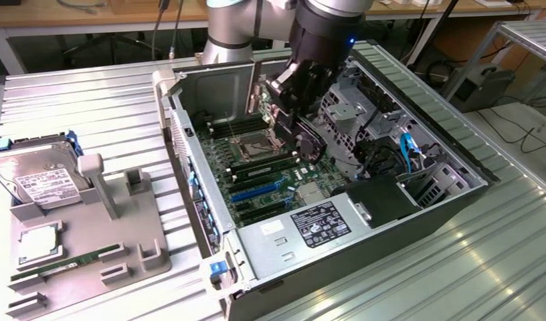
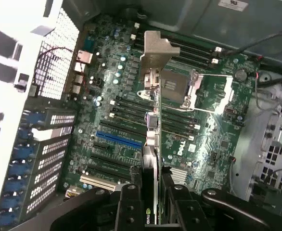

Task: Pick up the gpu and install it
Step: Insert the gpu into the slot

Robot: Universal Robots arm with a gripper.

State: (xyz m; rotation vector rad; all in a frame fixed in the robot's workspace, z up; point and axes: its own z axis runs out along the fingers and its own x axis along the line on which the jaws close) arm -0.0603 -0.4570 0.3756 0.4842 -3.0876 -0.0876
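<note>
Gripper (image 2: 150, 192) is working inside the open computer case (image 1: 451, 200). Its fingers (image 2: 131, 204) are pressed together on the gpu (image 2: 151, 149), pinching it across its flat faces near one end. The card is sitting edge-on between them, with its silver bracket (image 2: 155, 48) projecting at the end far from the fingertips. It is hanging over the motherboard (image 2: 203, 144), touching nothing but the fingers as far as I can tell.

Step in hand, by my reading: pick-up is done and carry-and-align is under way. The card is not seated. The blue expansion slot (image 2: 118, 139) is lying off to one side of the held card rather than under it (the CPU socket (image 2: 172, 89) is sitting nearer the card's line).

What the next move is calling for: getting the card's contact edge parallel to a slot and directly over it, with the bracket toward the rear slot covers (image 2: 49, 149), then pressing straight and evenly. A tilted card could bind.

Well away from the gripper, outside the case, the hard drive (image 1: 37, 177) and RAM stick (image 1: 67, 262) are resting on the grey fixture (image 1: 121, 227).
</note>
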